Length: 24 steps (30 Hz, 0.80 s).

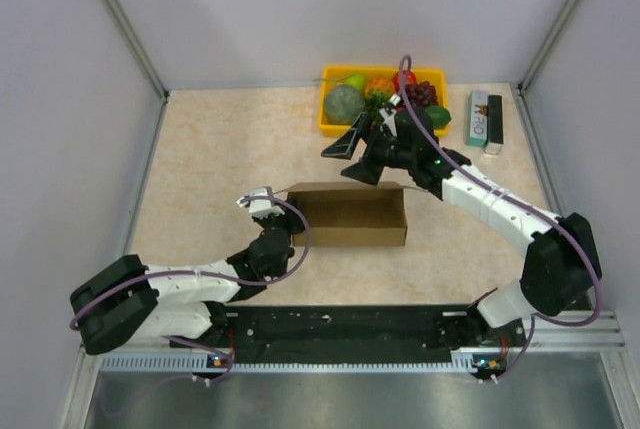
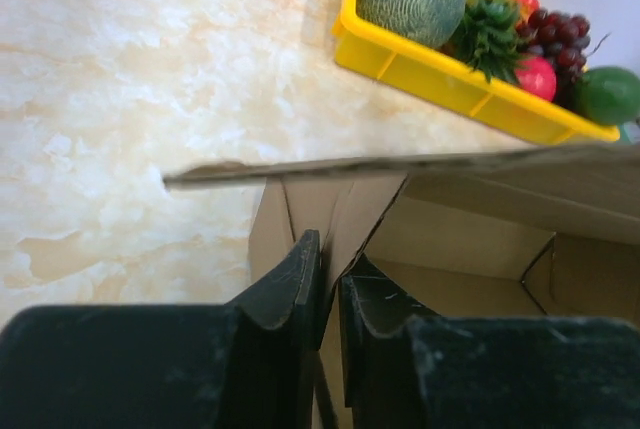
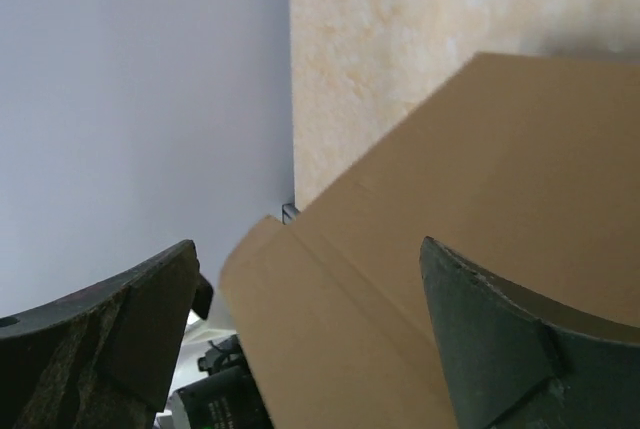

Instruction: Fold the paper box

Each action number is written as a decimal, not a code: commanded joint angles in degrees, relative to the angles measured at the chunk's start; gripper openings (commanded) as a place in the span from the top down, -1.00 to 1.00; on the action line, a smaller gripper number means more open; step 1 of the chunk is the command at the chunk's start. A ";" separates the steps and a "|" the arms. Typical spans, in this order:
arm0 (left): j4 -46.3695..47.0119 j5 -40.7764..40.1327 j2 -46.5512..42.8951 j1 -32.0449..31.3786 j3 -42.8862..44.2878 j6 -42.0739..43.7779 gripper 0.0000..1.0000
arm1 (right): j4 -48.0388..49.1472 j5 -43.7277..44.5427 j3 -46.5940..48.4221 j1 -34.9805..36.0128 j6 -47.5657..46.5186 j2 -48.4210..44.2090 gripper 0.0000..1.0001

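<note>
In the middle of the pale marbled table (image 1: 220, 149): the plain brown corrugated paper box (image 1: 352, 221) lies with its long sides running left to right. It is partly raised into shape and sits between my two arms.
My left claw (image 2: 330, 261): pressed almost together at the left end of the paper box, pinching an upright cardboard wall between my two black fingers (image 2: 285, 294).
Past my left claw: the hollow inside of the paper box with its creased panels. A thin flap edge runs across just above my fingertips.
My right claw (image 1: 358, 157): spread wide and tilted, hanging over the far long edge of the paper box.
Between my right fingers (image 3: 120, 329): a brown flap of the paper box stands in the gap. I cannot tell whether either finger touches it.
Far side of the table: a rectangular yellow plastic tray (image 1: 328, 121) holding fruit, among it a round green netted melon (image 1: 344, 101) and a bunch of dark purple grapes (image 1: 424, 94). The tray is apart from the paper box.
Right of the tray: a small green-white-black printed carton (image 1: 484, 117) lying flat, near the tray but not touching it.
</note>
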 commanded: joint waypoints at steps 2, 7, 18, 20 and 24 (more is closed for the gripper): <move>-9.85 1.75 -3.55 -0.27 -1.21 -1.58 0.52 | 9.40 -1.22 -3.84 -0.03 6.69 -2.21 -0.80; -16.35 4.90 -9.26 -0.27 -1.92 -4.12 -0.04 | 14.74 -1.48 -10.59 0.05 8.44 -2.99 -0.76; -52.98 27.23 -48.00 -0.27 -1.67 -12.66 -0.36 | 23.38 -1.84 -18.61 1.81 5.39 -4.49 -0.71; -57.75 32.65 -57.55 -0.36 -0.52 -10.65 -0.36 | 22.07 -1.13 -18.35 2.95 3.27 -4.93 -0.71; -62.67 38.83 -65.26 -0.27 8.85 -6.16 -0.37 | 23.81 -0.96 -20.80 4.62 -0.77 -6.16 -0.48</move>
